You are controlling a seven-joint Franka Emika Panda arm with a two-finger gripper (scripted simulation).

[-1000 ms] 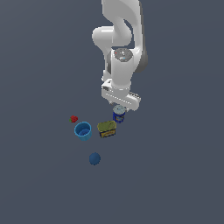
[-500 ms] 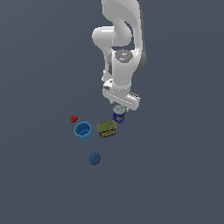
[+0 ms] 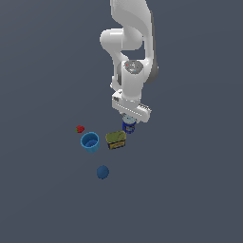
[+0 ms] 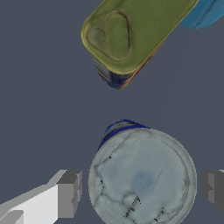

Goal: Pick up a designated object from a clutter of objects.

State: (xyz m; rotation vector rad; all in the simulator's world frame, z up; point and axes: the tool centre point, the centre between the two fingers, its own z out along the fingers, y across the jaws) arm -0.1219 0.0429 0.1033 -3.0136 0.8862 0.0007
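**Two fingers bracket the blue can amid five scattered items**

Two grey fingers (image 4: 68,194) of the gripper (image 4: 141,192) stand spread on either side of the dark-blue can (image 4: 142,177), seen from the wrist camera looking straight down on its pale grey lid. A strip of bare floor shows between each finger and the can's rim, so the claw is wide open and has hold of nothing. The can stands upright on the dark grey floor (image 3: 190,190), a sliver of its blue side showing past the lid's edge.

Near the can, with open floor between them, lies the flat olive-yellow tin (image 4: 131,33), its top stamped with a rounded triangular tab and its side banded in dark blue and red. A corner of the light-blue cup (image 4: 205,13) shows beyond the tin.

From the exterior view, the white arm (image 3: 130,57) reaches down with the gripper (image 3: 129,119) right over the can (image 3: 128,126). The tin (image 3: 116,139) sits just to the exterior view's left of it, then the cup (image 3: 89,141), mouth upward. A tiny red berry (image 3: 80,128) lies close beside the cup, and a dark-blue ball (image 3: 102,172) rests apart from the rest.
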